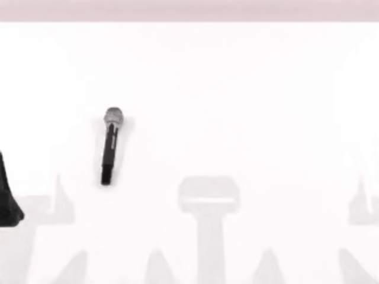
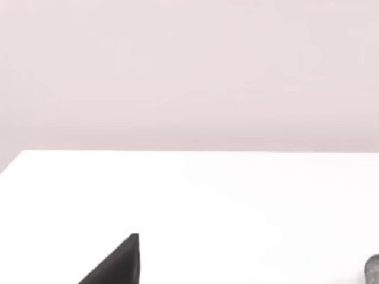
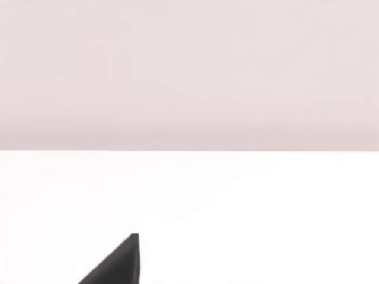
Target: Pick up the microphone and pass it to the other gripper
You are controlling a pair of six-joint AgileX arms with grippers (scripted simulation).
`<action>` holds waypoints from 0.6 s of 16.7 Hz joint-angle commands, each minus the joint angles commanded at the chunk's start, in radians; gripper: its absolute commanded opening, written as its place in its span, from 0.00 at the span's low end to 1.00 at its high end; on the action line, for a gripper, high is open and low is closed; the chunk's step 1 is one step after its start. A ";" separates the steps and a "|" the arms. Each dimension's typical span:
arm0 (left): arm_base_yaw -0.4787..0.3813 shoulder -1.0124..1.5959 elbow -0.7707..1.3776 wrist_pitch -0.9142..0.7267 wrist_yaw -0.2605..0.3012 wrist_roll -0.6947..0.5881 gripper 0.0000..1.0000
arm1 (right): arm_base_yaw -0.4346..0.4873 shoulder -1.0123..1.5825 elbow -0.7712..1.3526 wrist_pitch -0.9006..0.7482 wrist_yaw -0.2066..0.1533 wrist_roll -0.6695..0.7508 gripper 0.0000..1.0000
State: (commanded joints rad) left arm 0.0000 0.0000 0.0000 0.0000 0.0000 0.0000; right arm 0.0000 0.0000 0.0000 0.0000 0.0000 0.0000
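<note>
Microphone (image 1: pixel 109 145) lies flat on table (image 1: pixel 249 100), head toward far edge.

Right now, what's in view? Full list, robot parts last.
mic: 1, grey mesh head with black handle, lying flat on the table's left half, head toward the far edge, untouched
table: 1, white, fills the top view
wall: 1, pale pink, beyond the table's far edge
left arm: 1, black, only a sliver at the top view's left edge, apart from the mic
left gripper: one black finger seen in the left wrist view
right gripper: one black finger seen in the right wrist view
</note>
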 joint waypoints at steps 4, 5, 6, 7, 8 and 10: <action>-0.010 0.031 0.030 -0.019 0.004 -0.006 1.00 | 0.000 0.000 0.000 0.000 0.000 0.000 1.00; -0.019 0.062 0.060 -0.039 0.007 -0.011 1.00 | 0.000 0.000 0.000 0.000 0.000 0.000 1.00; -0.029 0.104 0.098 -0.064 0.010 -0.019 1.00 | 0.000 0.000 0.000 0.000 0.000 0.000 1.00; -0.041 0.157 0.144 -0.096 0.012 -0.028 1.00 | 0.000 0.000 0.000 0.000 0.000 0.000 1.00; -0.053 0.220 0.196 -0.132 0.014 -0.038 1.00 | 0.000 0.000 0.000 0.000 0.000 0.000 1.00; -0.079 0.373 0.319 -0.216 0.015 -0.063 1.00 | 0.000 0.000 0.000 0.000 0.000 0.000 1.00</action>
State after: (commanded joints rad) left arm -0.0790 0.3734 0.3192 -0.2158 0.0145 -0.0633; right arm 0.0000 0.0000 0.0000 0.0000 0.0000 0.0000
